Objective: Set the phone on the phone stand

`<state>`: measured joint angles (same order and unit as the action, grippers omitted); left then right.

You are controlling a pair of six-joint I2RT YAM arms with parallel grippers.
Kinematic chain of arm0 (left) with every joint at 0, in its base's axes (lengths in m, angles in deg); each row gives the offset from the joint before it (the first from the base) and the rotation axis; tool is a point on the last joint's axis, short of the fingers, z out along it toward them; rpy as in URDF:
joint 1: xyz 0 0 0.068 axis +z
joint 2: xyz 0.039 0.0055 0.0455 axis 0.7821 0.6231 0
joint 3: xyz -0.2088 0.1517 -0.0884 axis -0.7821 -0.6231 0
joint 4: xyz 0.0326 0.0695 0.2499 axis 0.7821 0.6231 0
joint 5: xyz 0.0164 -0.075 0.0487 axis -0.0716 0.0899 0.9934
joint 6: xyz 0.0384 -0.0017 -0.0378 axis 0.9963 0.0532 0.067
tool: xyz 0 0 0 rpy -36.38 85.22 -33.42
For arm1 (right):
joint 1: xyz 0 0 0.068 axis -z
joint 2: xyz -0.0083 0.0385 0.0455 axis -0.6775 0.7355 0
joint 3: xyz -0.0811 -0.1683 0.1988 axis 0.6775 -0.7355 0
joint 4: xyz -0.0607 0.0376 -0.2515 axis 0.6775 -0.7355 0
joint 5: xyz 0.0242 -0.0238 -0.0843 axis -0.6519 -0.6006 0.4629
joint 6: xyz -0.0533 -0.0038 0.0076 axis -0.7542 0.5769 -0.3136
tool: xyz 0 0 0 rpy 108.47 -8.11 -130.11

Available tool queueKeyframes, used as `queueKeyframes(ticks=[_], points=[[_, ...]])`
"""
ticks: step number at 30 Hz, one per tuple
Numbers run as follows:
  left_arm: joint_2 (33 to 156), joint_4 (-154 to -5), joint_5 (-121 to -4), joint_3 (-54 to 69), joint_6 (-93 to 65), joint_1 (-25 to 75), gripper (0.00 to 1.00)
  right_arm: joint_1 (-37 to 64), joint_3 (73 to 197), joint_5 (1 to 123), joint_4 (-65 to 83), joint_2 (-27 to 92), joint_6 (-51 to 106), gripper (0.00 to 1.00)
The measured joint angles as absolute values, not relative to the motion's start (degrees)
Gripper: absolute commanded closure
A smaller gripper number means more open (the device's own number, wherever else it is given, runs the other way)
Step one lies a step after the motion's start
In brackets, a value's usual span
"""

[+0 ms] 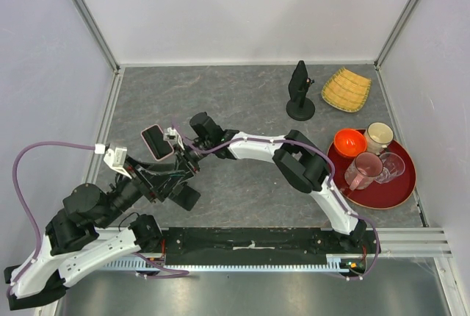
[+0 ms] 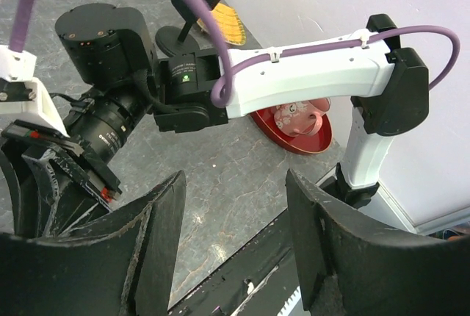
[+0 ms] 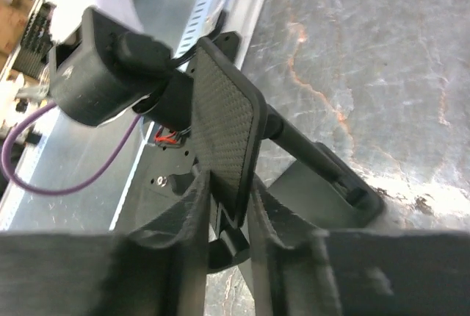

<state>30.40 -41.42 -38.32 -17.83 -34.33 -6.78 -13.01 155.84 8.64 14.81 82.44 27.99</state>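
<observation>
Now stand's plate edge-on inside right hand [image 3: 229, 191]; hand narrow, closing on plate's lower end.

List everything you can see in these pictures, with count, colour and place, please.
phone: 1, pink case, lying on the table, left of centre
stands: 2, black, one at back right, one at the right pincer
basket: 1, yellow, beside the back right stand
tray: 1, red, right edge
bowl: 1, orange, on the tray
cup: 1, cream, on the tray
glasses: 2, pinkish and clear, on the tray
arms: 2, white and black, near edge
left pincer: 1, black, open
right pincer: 1, black, closing on a stand
</observation>
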Motion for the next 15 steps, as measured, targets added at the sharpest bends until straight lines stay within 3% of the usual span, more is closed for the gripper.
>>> queueKeyframes(ticks=[1, 6, 9, 12, 15], points=[[30.53, -41.51, -38.37, -17.83, -34.28, -6.78, 0.37, -13.16, 155.89, 8.09, 15.14, 82.71, 28.41, 1.00], [30.79, -41.57, -38.43, -17.83, -34.15, -6.78, 0.37, -13.75, 154.88, 5.64, 22.13, 82.82, 34.44, 1.00], [30.79, -41.66, -38.43, -17.94, -34.15, -6.78, 0.37, -13.14, 146.93, 8.33, 32.84, 80.19, 40.19, 1.00], [30.79, -41.97, -38.47, -18.01, -34.15, -6.78, 0.37, -11.19, 134.03, 15.98, 39.27, 72.65, 43.51, 1.00], [30.82, -42.75, -38.58, -18.49, -34.13, -6.78, 0.37, -9.20, 120.70, 32.94, 42.00, 60.81, 43.49, 1.00]])
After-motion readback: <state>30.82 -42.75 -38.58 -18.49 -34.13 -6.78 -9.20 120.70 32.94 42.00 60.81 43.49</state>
